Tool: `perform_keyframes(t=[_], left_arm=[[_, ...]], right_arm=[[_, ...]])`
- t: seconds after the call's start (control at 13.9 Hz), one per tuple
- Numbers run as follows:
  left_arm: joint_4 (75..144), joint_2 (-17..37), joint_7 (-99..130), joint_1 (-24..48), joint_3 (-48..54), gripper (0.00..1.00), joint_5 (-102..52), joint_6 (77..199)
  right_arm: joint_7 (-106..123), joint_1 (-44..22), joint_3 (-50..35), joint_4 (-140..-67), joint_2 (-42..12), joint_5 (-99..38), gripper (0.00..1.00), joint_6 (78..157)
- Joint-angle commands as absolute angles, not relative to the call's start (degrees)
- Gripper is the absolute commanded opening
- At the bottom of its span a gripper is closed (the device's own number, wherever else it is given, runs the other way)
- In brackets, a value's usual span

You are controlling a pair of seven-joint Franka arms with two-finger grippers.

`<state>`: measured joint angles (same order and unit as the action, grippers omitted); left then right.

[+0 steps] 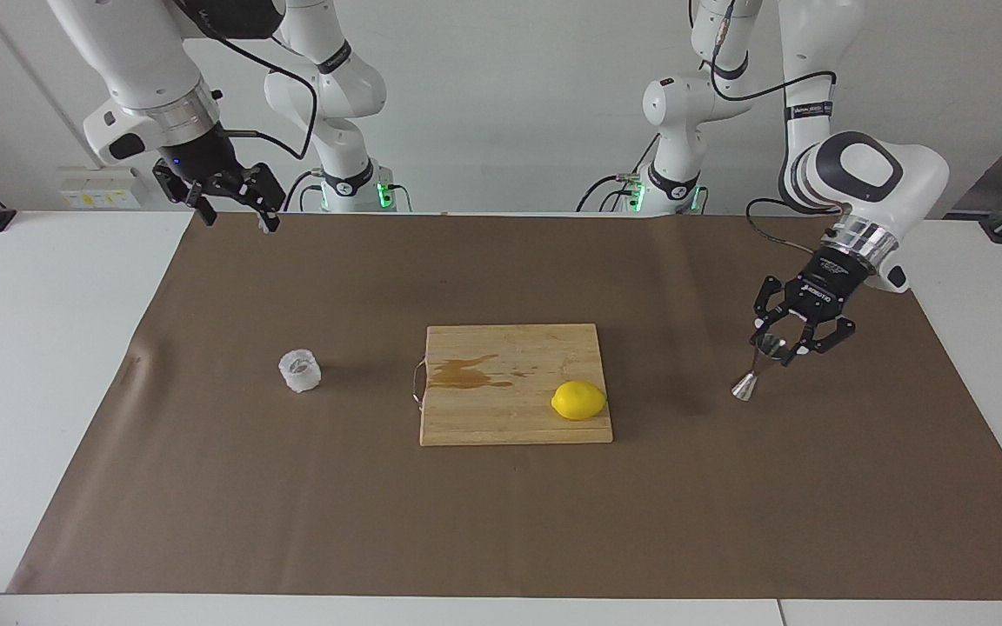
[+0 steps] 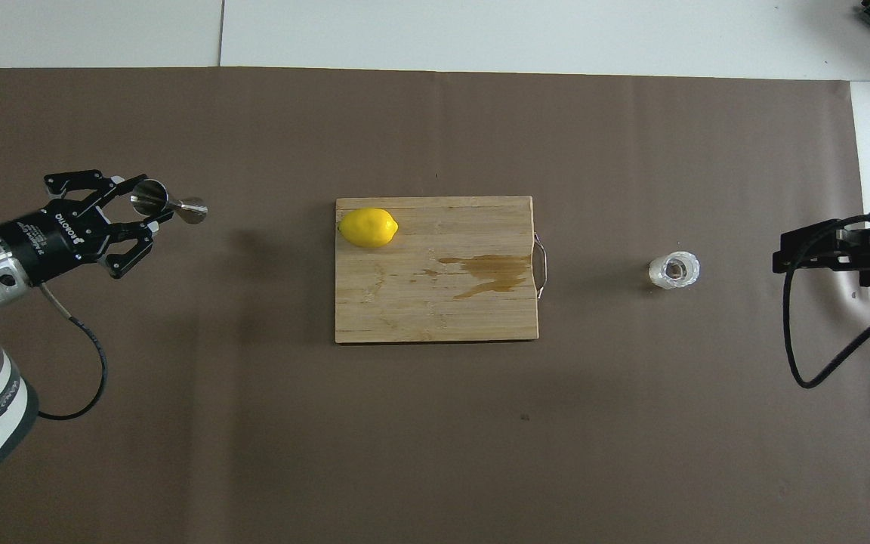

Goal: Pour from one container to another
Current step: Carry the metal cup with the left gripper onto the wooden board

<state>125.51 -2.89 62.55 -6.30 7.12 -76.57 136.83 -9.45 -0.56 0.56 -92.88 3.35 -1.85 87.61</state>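
Note:
The clear squat cup (image 1: 300, 371) stands on the brown mat toward the right arm's end of the table; from overhead (image 2: 674, 270) something brownish shows inside it. The steel hourglass jigger (image 1: 756, 372) is held tilted in the air toward the left arm's end, also seen overhead (image 2: 171, 204). My left gripper (image 1: 775, 341) is closed on the jigger's upper cone; it also shows overhead (image 2: 135, 208). My right gripper (image 1: 237, 217) is open and empty, raised over the mat's edge by the robots, apart from the cup; overhead it shows only partly (image 2: 820, 249).
A wooden cutting board (image 1: 484, 417) lies in the middle of the mat, with a yellow lemon (image 1: 578, 400) on its corner toward the left arm's end and a brown wet stain (image 1: 466, 372). Board (image 2: 420, 317), lemon (image 2: 368, 227) and stain (image 2: 492, 270) also show overhead.

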Motion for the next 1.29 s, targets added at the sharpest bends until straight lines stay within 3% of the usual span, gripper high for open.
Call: perform_keyframes(t=[0.0, 0.29, 0.5, 0.79, 1.22], left_arm=[[126.1, -4.6, 68.4, 3.2, 6.9, 0.0, -76.4, 144.0], [124.4, -2.4, 81.4, 19.0, 7.1, 0.0, -76.6, 158.1], [122.6, -1.8, 89.2, 24.9, 7.1, 0.0, -76.6, 160.6], [116.3, 4.6, 96.0, 35.0, 7.2, 0.0, -76.6, 170.5], [111.3, 9.5, 98.9, 39.1, 7.3, 0.0, -76.6, 173.0]], right_arm=[[-8.3, 0.1, 0.4, -93.5, 4.2, -3.2, 1.0, 87.1], [-8.3, 0.1, 0.4, -93.5, 4.2, -3.2, 1.0, 87.0], [-8.3, 0.1, 0.4, -93.5, 4.2, -3.2, 1.0, 87.1], [-8.3, 0.1, 0.4, -93.5, 4.2, -3.2, 1.0, 87.1], [-8.2, 0.1, 0.4, -93.6, 4.2, -3.2, 1.0, 87.1]])
